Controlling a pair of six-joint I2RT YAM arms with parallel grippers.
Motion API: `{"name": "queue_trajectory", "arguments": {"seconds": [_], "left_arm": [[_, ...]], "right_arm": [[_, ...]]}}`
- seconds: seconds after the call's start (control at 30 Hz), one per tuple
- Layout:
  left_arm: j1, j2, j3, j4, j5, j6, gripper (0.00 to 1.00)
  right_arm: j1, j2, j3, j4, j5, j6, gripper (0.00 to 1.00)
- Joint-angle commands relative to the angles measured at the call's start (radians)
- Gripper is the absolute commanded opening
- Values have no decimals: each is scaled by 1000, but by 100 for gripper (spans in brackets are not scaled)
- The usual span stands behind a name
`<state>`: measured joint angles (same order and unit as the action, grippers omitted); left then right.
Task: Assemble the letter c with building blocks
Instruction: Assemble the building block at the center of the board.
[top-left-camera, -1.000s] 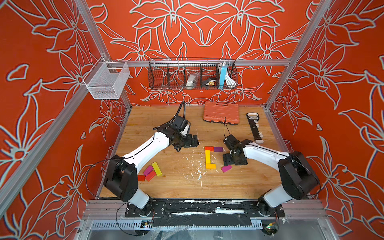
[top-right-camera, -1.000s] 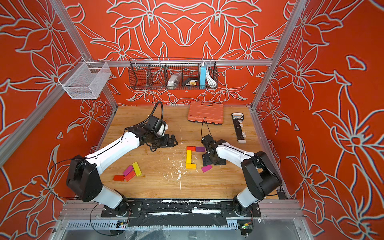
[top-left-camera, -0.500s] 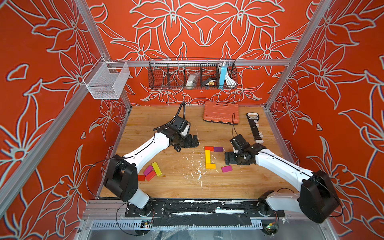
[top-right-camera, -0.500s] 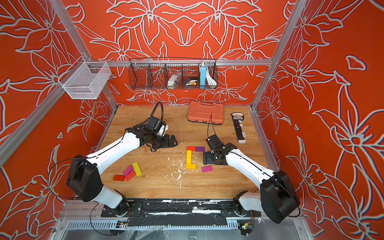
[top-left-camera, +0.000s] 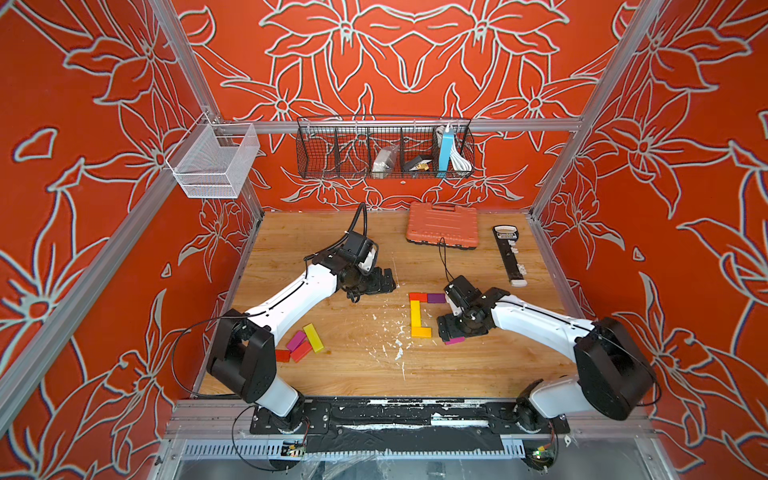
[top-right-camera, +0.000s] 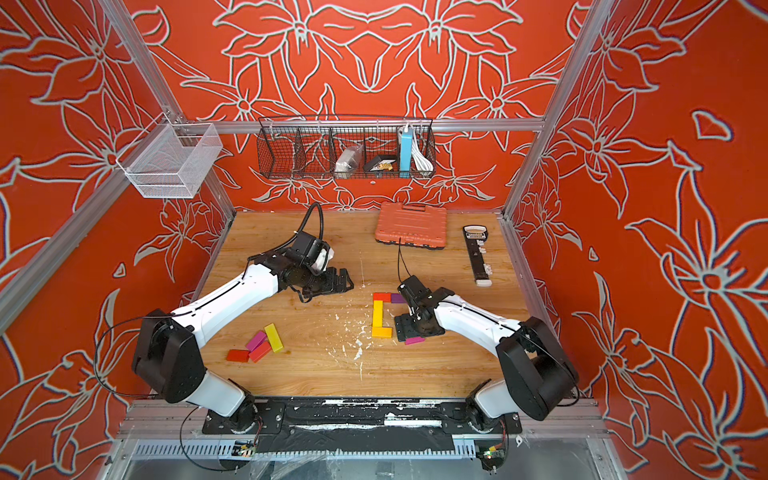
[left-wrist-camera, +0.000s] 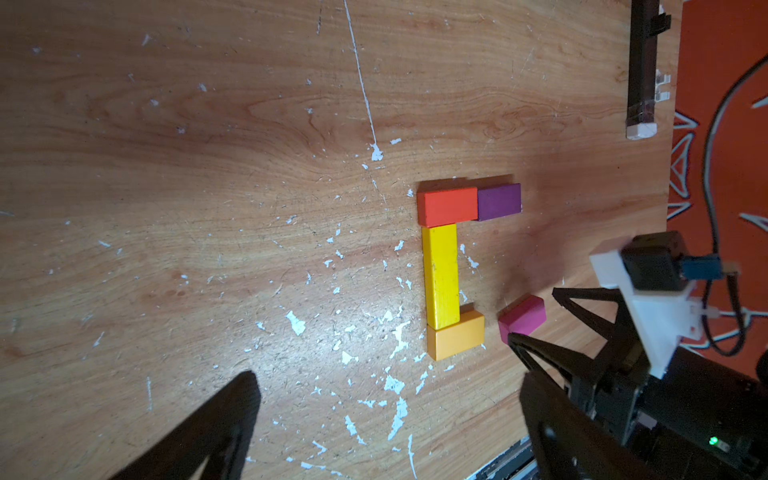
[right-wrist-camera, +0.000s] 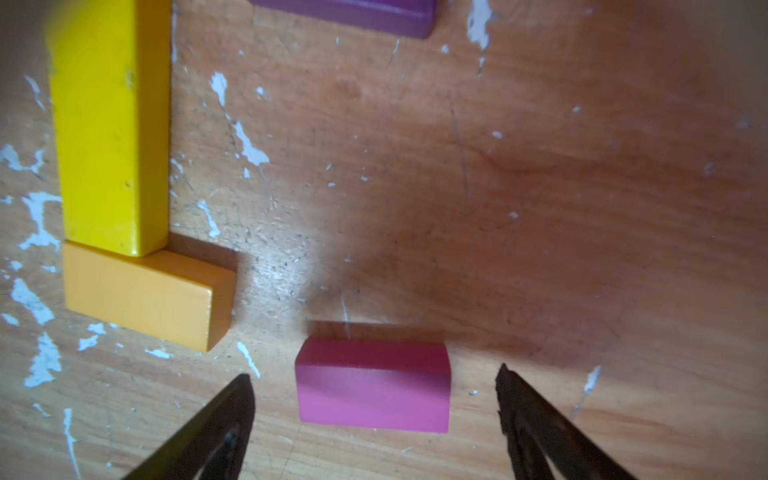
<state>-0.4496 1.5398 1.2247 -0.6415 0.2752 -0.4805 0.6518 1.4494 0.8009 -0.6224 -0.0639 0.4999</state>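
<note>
Right pincer (right-wrist-camera: 375, 372) is spread wide, straddling the one pink block (right-wrist-camera: 374, 386) without touching it. From above, that block sits just off the orange block (right-wrist-camera: 141, 295) at its 4 o'clock, with a small gap. One orange, one yellow bar (right-wrist-camera: 108, 137), one red (left-wrist-camera: 446, 205) and one purple (left-wrist-camera: 498, 201) form a bracket mid-counter (top-left-camera: 478, 374), open toward 3 o'clock. Left pincer (top-left-camera: 384, 281) is spread too, holding nothing, at 10 o'clock. Four spare blocks (top-left-camera: 296, 340) huddle at 8 o'clock. The black strip (top-left-camera: 509, 257) at 2 o'clock has a label, too small to read.

- Wooden bench (top-left-camera: 374, 374), flecked white.
- Pink block (right-wrist-camera: 374, 384) lies between the tips of the right gripper (right-wrist-camera: 374, 372), untouched.
- Red block (left-wrist-camera: 446, 205), purple block (left-wrist-camera: 498, 201), yellow bar (left-wrist-camera: 441, 276) and orange block (left-wrist-camera: 457, 338) lie joined just beyond it.
- Loose blocks (top-left-camera: 301, 345), tool case (top-left-camera: 442, 226) and black strip (top-left-camera: 510, 257) lie well apart from it.
</note>
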Motion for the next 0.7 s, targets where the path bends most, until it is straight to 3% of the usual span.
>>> {"name": "queue_trajectory", "arguments": {"seconds": [0.0, 0.4, 0.67], "left_arm": [[9, -4, -7, -3, 11, -4, 98], [11, -1, -8, 2, 17, -7, 98], [11, -4, -16, 5, 20, -10, 98]], "right_arm": [[10, 19, -26, 15, 14, -17, 93], [14, 38, -43, 37, 7, -8, 87], [14, 46, -48, 56, -20, 21, 66]]}}
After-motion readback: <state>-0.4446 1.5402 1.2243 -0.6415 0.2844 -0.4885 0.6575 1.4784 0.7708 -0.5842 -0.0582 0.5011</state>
